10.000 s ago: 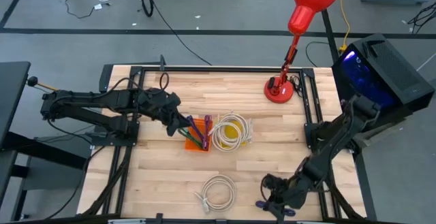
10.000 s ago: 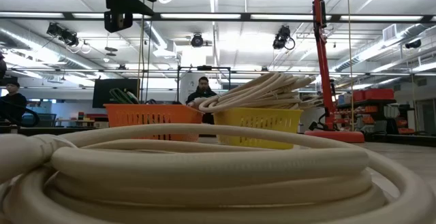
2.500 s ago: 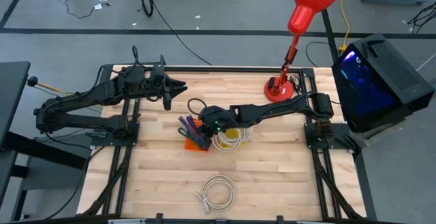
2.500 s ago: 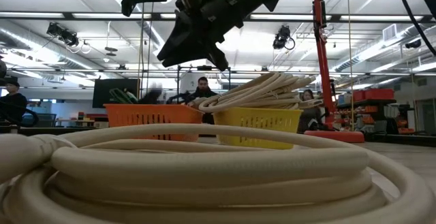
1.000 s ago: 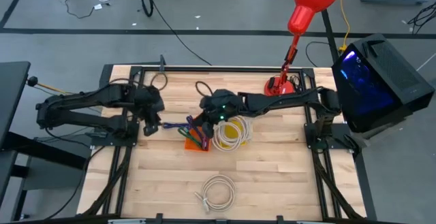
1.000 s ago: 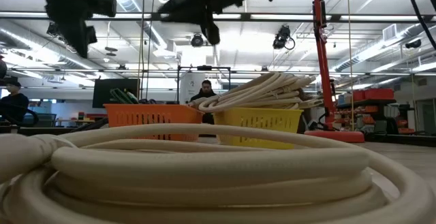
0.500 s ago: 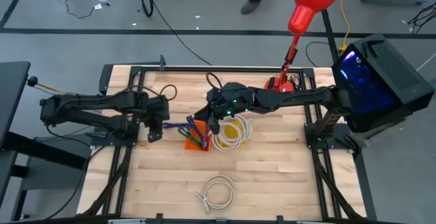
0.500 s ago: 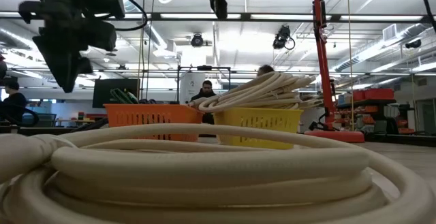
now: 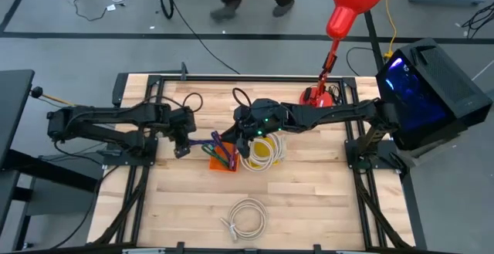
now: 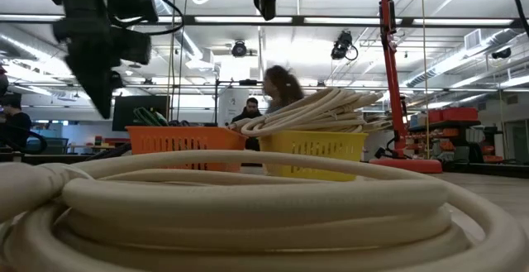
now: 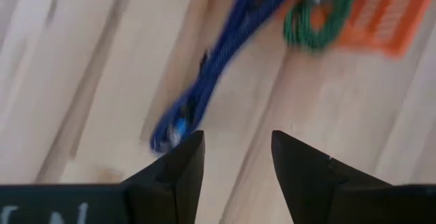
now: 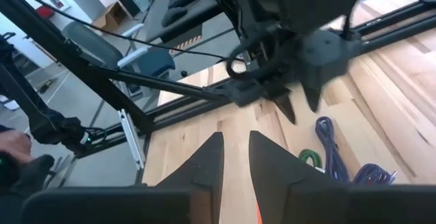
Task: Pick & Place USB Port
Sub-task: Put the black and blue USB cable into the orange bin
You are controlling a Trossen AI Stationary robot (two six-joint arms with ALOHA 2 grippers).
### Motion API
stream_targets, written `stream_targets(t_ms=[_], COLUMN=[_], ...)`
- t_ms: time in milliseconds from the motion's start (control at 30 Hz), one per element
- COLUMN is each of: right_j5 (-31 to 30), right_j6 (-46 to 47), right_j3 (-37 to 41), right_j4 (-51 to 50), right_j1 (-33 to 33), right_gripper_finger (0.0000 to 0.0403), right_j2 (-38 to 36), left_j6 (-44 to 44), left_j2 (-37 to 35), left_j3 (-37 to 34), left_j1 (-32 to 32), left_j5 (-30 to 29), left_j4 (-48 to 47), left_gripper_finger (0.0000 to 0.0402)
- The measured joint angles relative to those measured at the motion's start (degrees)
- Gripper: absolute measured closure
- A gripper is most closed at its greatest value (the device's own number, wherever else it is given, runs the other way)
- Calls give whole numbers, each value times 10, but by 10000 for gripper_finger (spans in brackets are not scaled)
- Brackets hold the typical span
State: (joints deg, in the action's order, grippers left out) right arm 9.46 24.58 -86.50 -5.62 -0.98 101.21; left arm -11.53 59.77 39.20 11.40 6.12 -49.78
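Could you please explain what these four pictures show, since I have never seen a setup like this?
Two dark robot arms work at a pale wooden table. One picture looks straight down, one looks level across the tabletop, and two come from cameras on the arms' wrists. On the table stand an orange mesh basket of coloured cables, a yellow basket of cream cable, a loose cream cable coil and a red desk lamp. The left gripper, jaws open, hovers over a blue braided cable trailing from the orange basket. The right gripper hangs above the baskets, holding nothing visible.
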Motion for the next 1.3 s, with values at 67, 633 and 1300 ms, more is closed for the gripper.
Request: stream_targets(t_ms=[67,633,1300], right_j5=[0,0,0], right_j6=[0,2,4], right_j3=[0,0,0], right_j4=[0,-6,-6], right_j1=[-2,-18,-19], right_gripper_finger=[330,330,330], right_j2=[0,0,1], left_j6=[-1,88,125], left_j2=[19,78,94], left_j3=[0,0,0], left_j1=[0,3,17], left_j5=[-3,-10,-12], left_j4=[40,92,89], left_gripper_finger=[226,231,232])
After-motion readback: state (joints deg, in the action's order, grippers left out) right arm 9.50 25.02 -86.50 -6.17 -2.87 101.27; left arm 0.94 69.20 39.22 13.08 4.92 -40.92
